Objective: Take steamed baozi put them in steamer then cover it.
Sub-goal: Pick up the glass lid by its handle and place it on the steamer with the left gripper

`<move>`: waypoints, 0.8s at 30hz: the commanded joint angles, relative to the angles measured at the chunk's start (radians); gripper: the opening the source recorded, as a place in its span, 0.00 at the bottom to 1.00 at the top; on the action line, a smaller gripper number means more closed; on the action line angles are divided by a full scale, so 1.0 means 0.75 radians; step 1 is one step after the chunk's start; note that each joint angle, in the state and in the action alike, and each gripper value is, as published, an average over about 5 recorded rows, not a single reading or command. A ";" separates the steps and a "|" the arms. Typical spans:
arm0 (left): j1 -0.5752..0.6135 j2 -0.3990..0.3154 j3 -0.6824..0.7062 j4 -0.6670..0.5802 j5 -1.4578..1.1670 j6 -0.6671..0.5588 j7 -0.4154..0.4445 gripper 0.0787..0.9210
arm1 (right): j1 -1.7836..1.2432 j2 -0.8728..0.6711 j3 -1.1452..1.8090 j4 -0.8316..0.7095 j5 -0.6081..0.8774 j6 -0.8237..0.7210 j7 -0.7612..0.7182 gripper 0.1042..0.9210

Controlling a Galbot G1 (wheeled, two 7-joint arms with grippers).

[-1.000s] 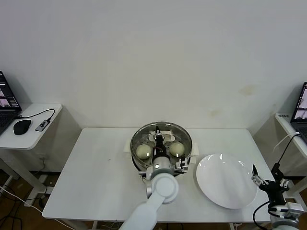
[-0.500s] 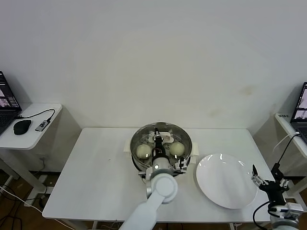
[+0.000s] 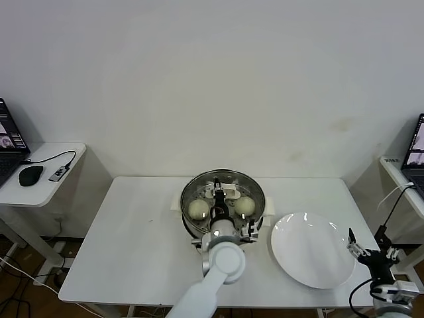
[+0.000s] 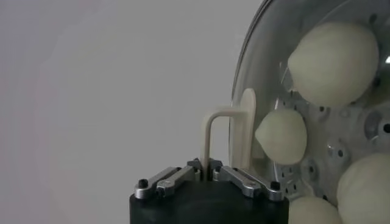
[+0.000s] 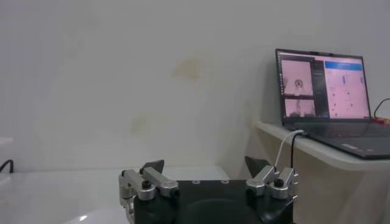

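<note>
On the white bench (image 3: 132, 245) we see the steamer (image 3: 188, 218) near the middle, with the cover (image 3: 255, 192) seated on its rim and the steamed baozi (image 3: 197, 209) visible through the glass, resting on the perforated tray. Our left end effector (image 3: 219, 196) reaches over the lid from the near side, and in the left wrist view its fingers (image 4: 244, 179) are pressed together on the cover's cream-white handle (image 4: 226, 131), pinching its thin loop. Four buns show in that view behind the glass. Just beside the steamer, on its right, lies a white plate (image 3: 311, 249). Our right end effector (image 3: 370, 252) hangs off the bench's right edge, near the plate, with its fingers (image 5: 152, 165) spread wide and holding nothing. Behind it, a laptop (image 5: 326, 97) stands on a side shelf.
</note>
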 commanded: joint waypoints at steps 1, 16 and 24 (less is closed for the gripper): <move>0.010 0.001 0.010 -0.043 -0.013 0.038 -0.033 0.15 | 0.001 0.000 0.001 0.000 0.001 0.001 0.000 0.88; 0.102 0.010 0.048 -0.222 -0.003 0.042 0.064 0.69 | -0.002 -0.001 0.007 -0.002 0.002 0.002 0.000 0.88; 0.147 0.028 0.055 -0.297 0.009 0.044 0.111 0.88 | -0.006 -0.004 0.010 -0.001 0.005 0.002 0.000 0.88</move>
